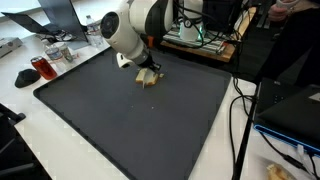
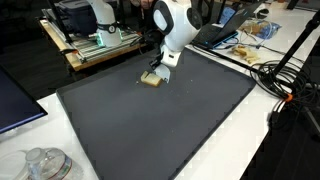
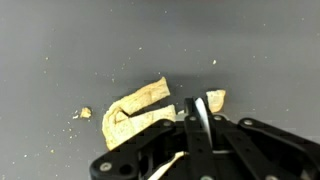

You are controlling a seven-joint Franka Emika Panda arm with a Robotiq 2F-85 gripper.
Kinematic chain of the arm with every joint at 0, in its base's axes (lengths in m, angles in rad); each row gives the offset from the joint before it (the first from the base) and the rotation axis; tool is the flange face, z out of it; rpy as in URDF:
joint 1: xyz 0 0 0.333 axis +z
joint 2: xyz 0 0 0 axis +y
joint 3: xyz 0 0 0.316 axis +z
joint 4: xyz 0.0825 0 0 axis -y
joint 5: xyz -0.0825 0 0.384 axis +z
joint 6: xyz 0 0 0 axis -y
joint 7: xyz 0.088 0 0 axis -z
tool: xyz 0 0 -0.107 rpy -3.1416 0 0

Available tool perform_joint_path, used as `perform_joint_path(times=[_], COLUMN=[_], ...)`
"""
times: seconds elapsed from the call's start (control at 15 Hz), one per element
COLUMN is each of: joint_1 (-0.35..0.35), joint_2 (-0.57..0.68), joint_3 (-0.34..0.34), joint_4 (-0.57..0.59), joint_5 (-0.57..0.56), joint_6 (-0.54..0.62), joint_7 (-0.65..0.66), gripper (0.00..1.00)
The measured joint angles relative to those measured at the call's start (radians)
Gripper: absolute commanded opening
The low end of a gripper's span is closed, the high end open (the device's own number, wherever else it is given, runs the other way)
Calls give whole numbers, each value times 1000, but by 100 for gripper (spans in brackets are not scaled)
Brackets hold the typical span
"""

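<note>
Gripper (image 3: 195, 104) down low on the dark mat (image 3: 90, 40), jaws closed right up with hardly any gap. We read a thin, pale blade as pinched between them, because the wrist view shows it between the fingers (image 3: 200, 125). The tan piece looks flat and crumpled or folded, pale brown, maybe bread or a wrap; we can't tell which. Crumbs (image 3: 85, 113) lie on the mat just beside it.

In both exterior views the arm (image 1: 135, 30) (image 2: 175, 25) leans over the far half of the mat (image 1: 130, 130) (image 2: 170, 130). The tan piece (image 1: 148, 80) (image 2: 151, 80) sits right under the gripper (image 1: 148, 71) (image 2: 159, 69) and touches the mat as far as we can see.

Progress, our judgement: the reach is done and the grasp looks made. The tan piece is not lifted. It lies on the mat. We can't tell how firm the hold is.

Around the mat:
- a red can (image 1: 40, 68) on the white table (image 1: 60, 140), off the mat's corner
- cables (image 1: 240, 120) along one side of the mat
- a wooden board with electronics (image 2: 95, 48) behind the mat
- a clear plastic container (image 2: 45, 165) at the near table edge

All of these are well apart from the gripper.
</note>
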Motion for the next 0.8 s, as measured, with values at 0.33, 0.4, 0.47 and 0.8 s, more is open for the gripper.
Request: perform_joint_path(times=[0.33,0.4,0.47,0.8], joint_1=[-2,-2,-2,-2], joint_2=[36,41,46,66], joint_3=[0,0,0,2], joint_4=[73,84,93,133], joint_5=[0,0,0,0], joint_6=[0,-1,-2,-5], joint_7=[-1,-1,-1,-1], gripper=[1,1,1,1])
